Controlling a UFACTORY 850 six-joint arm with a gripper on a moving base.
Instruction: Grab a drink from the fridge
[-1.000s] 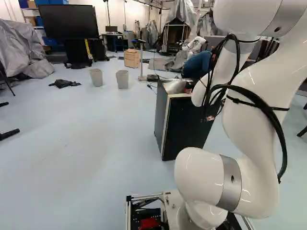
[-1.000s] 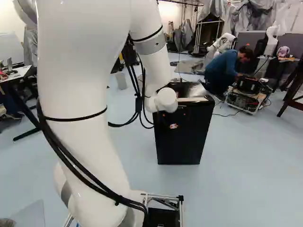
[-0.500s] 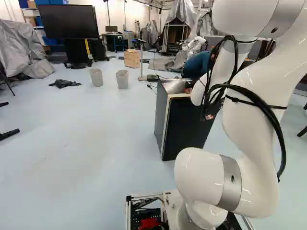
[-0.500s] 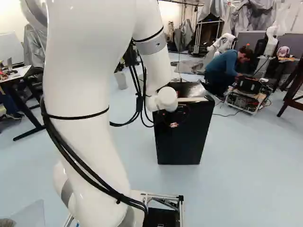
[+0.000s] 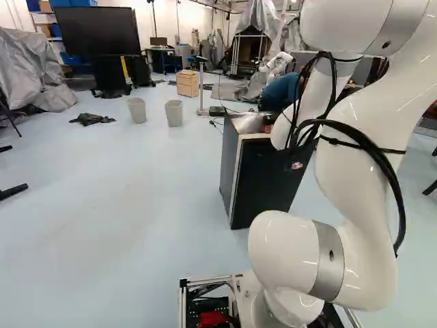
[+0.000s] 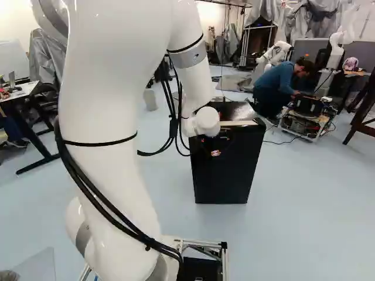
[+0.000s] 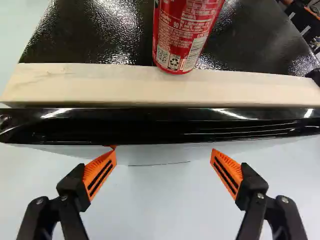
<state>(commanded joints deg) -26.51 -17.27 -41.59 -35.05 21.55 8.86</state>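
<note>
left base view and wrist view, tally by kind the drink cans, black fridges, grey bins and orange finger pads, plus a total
Drink can: 1
Black fridge: 1
Grey bins: 2
Orange finger pads: 2
Total: 6

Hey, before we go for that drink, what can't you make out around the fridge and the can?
- Inside of the fridge: hidden by its dark walls in both base views.
- Upper end of the red can: cut off by the wrist view's edge.
- Upper part of the arm: cut off by the right base view's edge.
- Small reddish patch against the fridge's front, right base view: too small to identify.
</note>
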